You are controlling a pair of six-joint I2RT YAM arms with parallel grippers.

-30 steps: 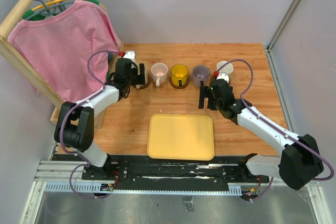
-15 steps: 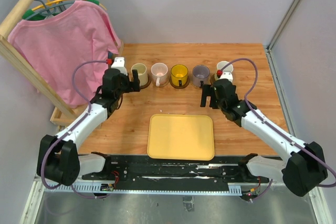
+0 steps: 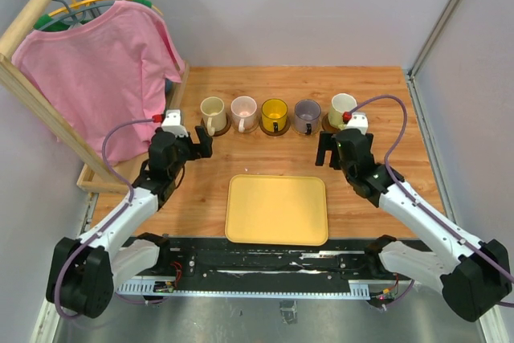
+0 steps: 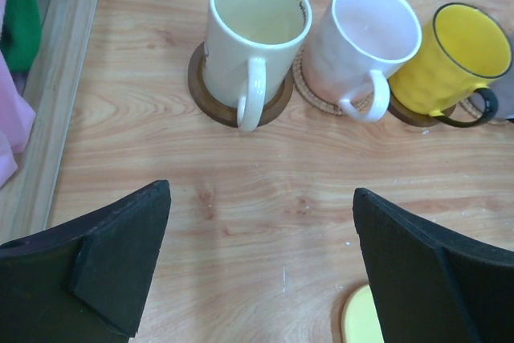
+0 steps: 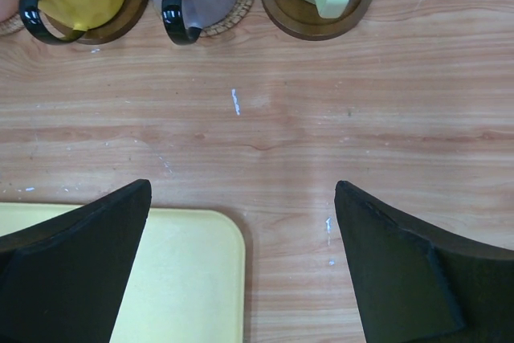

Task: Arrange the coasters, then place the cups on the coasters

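Observation:
Five cups stand in a row at the back, each on a coaster: cream (image 3: pixel 213 110), pink (image 3: pixel 243 108), yellow (image 3: pixel 274 111), grey-purple (image 3: pixel 307 112), and pale green. The left wrist view shows the cream cup (image 4: pixel 253 30) on a dark coaster (image 4: pixel 199 94), with the pink cup (image 4: pixel 365 42) and the yellow cup (image 4: pixel 458 58) beside it. My left gripper (image 3: pixel 201 142) (image 4: pixel 261 198) is open and empty, just in front of the cream cup. My right gripper (image 3: pixel 328 150) (image 5: pixel 242 190) is open and empty, short of the pale green cup's dark coaster (image 5: pixel 313 22).
A yellow tray (image 3: pixel 277 210) (image 5: pixel 185 279) lies near the front, between the arms. A wooden rack with a pink shirt (image 3: pixel 96 78) stands at the left; its base rail (image 4: pixel 64 94) runs beside the cream cup. Walls close in the back and right.
My left gripper opened fully and drew back toward me, leaving the cream cup standing on its coaster. My right gripper rose a little.

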